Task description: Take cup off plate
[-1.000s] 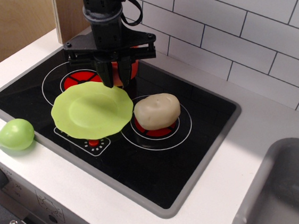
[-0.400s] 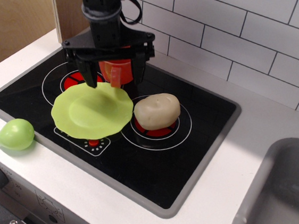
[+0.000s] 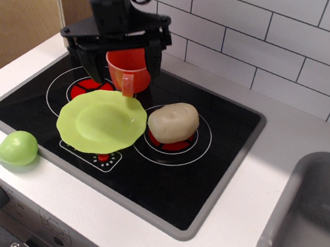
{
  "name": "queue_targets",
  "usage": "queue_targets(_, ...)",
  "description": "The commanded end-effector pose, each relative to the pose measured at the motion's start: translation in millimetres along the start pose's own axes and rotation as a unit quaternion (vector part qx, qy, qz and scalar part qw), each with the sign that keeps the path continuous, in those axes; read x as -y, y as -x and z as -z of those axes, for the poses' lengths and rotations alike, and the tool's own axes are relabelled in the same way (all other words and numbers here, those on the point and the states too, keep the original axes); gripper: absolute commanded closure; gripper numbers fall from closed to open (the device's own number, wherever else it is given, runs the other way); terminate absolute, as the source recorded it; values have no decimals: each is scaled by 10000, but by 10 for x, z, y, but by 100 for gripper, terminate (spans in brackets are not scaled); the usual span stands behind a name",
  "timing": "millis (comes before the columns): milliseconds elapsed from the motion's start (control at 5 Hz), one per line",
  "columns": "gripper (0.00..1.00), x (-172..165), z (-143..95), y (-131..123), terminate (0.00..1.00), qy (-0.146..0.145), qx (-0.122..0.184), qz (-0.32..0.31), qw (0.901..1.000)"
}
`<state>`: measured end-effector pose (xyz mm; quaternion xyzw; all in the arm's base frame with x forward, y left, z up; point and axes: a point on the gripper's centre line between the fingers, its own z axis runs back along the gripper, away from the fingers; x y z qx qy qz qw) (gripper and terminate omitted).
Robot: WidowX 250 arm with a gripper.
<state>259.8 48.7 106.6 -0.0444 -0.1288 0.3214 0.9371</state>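
Note:
The orange-red cup [image 3: 127, 67] stands upright on the black hob just behind the far edge of the lime-green plate [image 3: 100, 121], with its handle pointing toward the plate. Whether the handle touches the plate's edge I cannot tell. My gripper [image 3: 125, 72] is open, with its black fingers [image 3: 93, 67] spread wide on either side of the cup and not touching it. The plate lies flat on the hob with nothing on it.
A beige potato [image 3: 173, 122] sits on the right burner next to the plate. A small green pear-shaped fruit [image 3: 17, 147] lies on the counter at the front left. A grey sink [image 3: 307, 233] is at the right, and a tiled wall is behind.
The gripper's fingers have spread apart from a close hold at the cup and lifted a little. The cup stays standing behind the plate.

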Motion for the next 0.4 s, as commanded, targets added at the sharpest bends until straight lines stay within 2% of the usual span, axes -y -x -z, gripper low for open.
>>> queue_targets(0,0,34,-225,1,0,56,18,128,9999)
queue_targets(200,0,34,-225,1,100,56,18,128,9999)
